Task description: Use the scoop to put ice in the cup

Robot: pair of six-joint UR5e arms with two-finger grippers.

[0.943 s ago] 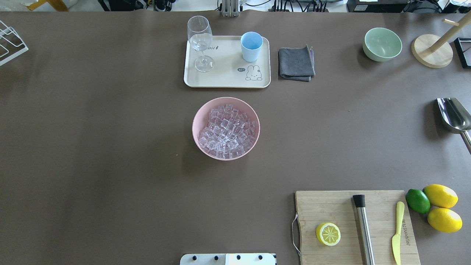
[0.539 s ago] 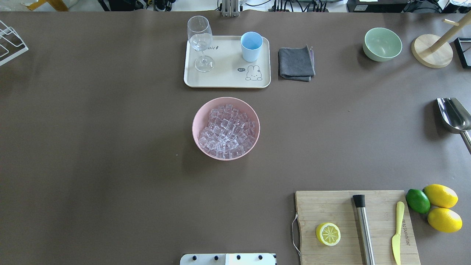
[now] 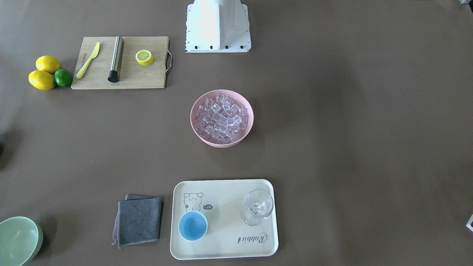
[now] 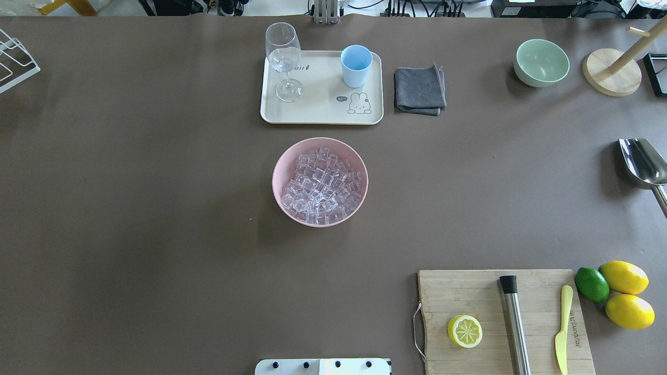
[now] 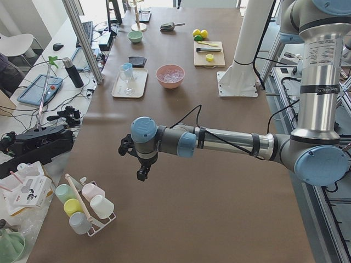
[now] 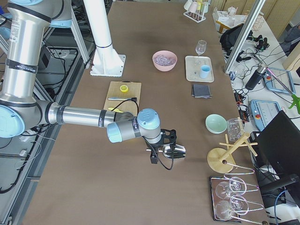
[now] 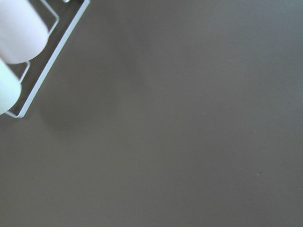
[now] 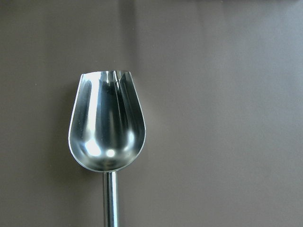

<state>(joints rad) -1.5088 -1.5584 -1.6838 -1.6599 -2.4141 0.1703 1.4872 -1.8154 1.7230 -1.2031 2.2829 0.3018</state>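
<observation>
The small round light-blue cup (image 4: pixel 356 65) is empty and the clear ice cubes (image 4: pixel 320 182) sit in the round pink bowl (image 4: pixel 278 172), both far from the right claw (image 6: pixel 157 152). The shiny steel scoop (image 8: pixel 107 123) is just under that claw, but I cannot tell if the claw is wide or holding it.

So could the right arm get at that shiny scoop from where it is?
Probably yes: the right gripper hangs close by the scoop, which lies alone on bare table, nothing blocking it.

Outstretched; left claw (image 5: pixel 141 175), right claw (image 6: pixel 153 159) point down.
</observation>
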